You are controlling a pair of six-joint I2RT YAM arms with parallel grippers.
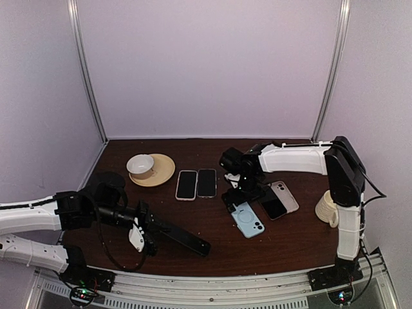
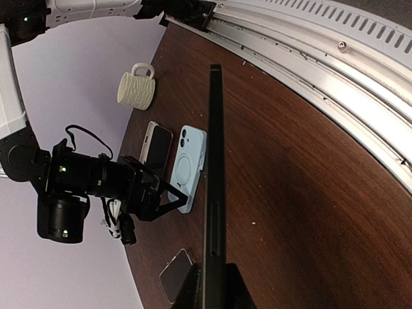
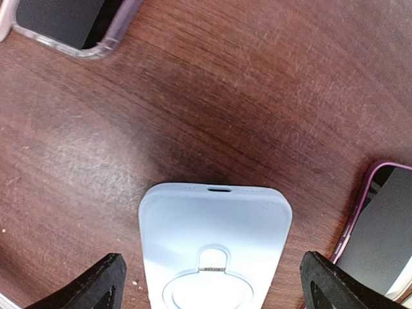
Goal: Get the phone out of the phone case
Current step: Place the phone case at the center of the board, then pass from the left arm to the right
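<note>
Dark wood-grain worktop (image 1: pixel 270 254) is crowded. A cream plate (image 1: pixel 168 168) carrying a white bowl (image 1: pixel 140 165) is set at far left, a pair of phones (image 1: pixel 187 185) is laid side by side mid-worktop, and a ribbed cream mug (image 1: pixel 328 209) is stood at the right edge. The light blue phone case (image 1: pixel 248 220) is hemmed in on its right by a dark-screened phone (image 1: pixel 273 206) and, just beyond that, a pinkish case (image 1: pixel 286 195). The blue case is matte and round-cornered, laid back up, with a raised ring on it; whether a phone is inside cannot be told. The right gripper (image 3: pixel 219 283) is positioned over the case's end, jaws spread wide. One black fingertip is seen either side, and bare worktop shows between each tip and the case. The left gripper (image 1: pixel 143 233) is clamped on a long, thin black object (image 1: pixel 183 239), seen edge-on in the left wrist view. It is held at near left, well apart from the blue case.
</note>
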